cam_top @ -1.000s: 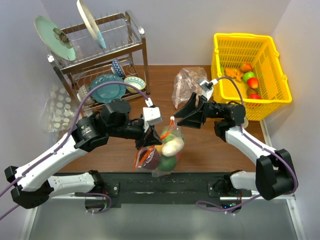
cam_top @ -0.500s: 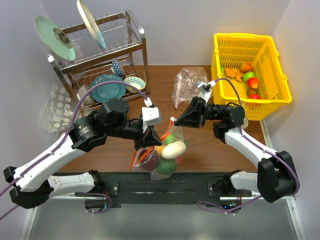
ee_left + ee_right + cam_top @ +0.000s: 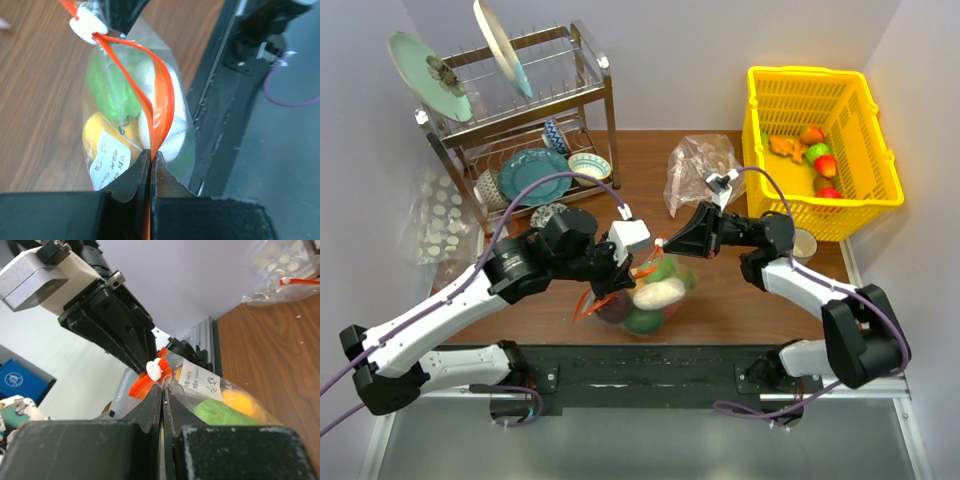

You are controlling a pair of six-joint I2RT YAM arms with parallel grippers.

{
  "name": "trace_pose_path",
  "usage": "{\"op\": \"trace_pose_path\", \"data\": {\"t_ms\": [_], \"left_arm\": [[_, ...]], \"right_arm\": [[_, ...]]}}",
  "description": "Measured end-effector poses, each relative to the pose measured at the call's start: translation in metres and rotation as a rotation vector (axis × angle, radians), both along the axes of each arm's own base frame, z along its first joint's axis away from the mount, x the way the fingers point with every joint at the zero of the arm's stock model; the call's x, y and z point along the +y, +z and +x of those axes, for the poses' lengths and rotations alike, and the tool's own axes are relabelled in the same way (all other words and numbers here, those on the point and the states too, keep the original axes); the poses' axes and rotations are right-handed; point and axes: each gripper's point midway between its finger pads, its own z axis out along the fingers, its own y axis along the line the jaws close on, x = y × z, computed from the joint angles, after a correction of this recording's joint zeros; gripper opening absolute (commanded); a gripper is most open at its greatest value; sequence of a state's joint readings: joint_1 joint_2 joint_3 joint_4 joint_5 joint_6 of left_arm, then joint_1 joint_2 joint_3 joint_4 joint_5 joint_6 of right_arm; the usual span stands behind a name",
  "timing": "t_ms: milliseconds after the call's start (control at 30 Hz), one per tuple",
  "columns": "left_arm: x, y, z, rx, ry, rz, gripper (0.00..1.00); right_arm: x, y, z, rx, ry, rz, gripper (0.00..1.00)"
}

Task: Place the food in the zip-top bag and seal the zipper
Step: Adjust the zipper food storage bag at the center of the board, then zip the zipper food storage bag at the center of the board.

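The clear plastic zip-top bag (image 3: 655,300) hangs between both arms, well left of the yellow plastic basket (image 3: 805,72) and nearer the arm bases. Glossy toy food (image 3: 112,90) in green, yellow and cream already sits inside, so loading looks done, though more pieces lie in the basket. The left gripper (image 3: 150,159) is pressed together on the red-orange zipper strip (image 3: 162,105). The right gripper (image 3: 162,397) pinches the bag corner by the small white end piece (image 3: 155,370). Between them the strip bows apart, so sealing looks unfinished.

Clear zip-top bag (image 3: 111,159) w/ green, yellow & pale food (image 3: 658,293) inside; red-orange zipper (image 3: 164,102) stretched across top.
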State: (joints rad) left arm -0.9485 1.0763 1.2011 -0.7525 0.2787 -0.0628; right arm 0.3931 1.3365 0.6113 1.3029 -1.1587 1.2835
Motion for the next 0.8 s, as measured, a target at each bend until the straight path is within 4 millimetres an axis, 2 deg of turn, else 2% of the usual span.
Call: {"op": "trace_pose_path", "data": {"t_ms": [67, 100, 300, 400, 500, 567, 600, 800], "left_arm": [[0.004, -0.008, 0.007, 0.001, 0.039, 0.031, 0.07], [0.006, -0.010, 0.011, -0.005, 0.058, 0.041, 0.17], [0.014, -0.011, 0.027, -0.025, 0.131, 0.057, 0.50], [0.014, -0.012, 0.032, -0.018, 0.148, 0.055, 0.59], [0.012, -0.015, 0.036, -0.005, 0.156, 0.059, 0.62], [0.010, -0.016, 0.038, 0.004, 0.154, 0.058, 0.52], [0.008, -0.016, 0.040, 0.006, 0.153, 0.054, 0.51], [-0.011, 0.007, 0.053, -0.011, 0.132, -0.011, 0.51]], "right_arm": [[0.003, -0.009, 0.007, 0.005, -0.021, -0.007, 0.00], [0.003, -0.011, 0.009, -0.017, -0.034, -0.005, 0.00], [0.006, -0.016, 0.023, -0.171, -0.179, -0.060, 0.00], [0.006, -0.020, 0.023, -0.246, -0.242, -0.123, 0.00], [0.005, -0.028, 0.025, -0.289, -0.270, -0.177, 0.00], [0.004, -0.038, 0.029, -0.285, -0.283, -0.212, 0.00], [0.003, -0.044, 0.030, -0.279, -0.286, -0.231, 0.00], [0.001, -0.057, 0.032, -0.275, -0.297, -0.277, 0.00]]}}
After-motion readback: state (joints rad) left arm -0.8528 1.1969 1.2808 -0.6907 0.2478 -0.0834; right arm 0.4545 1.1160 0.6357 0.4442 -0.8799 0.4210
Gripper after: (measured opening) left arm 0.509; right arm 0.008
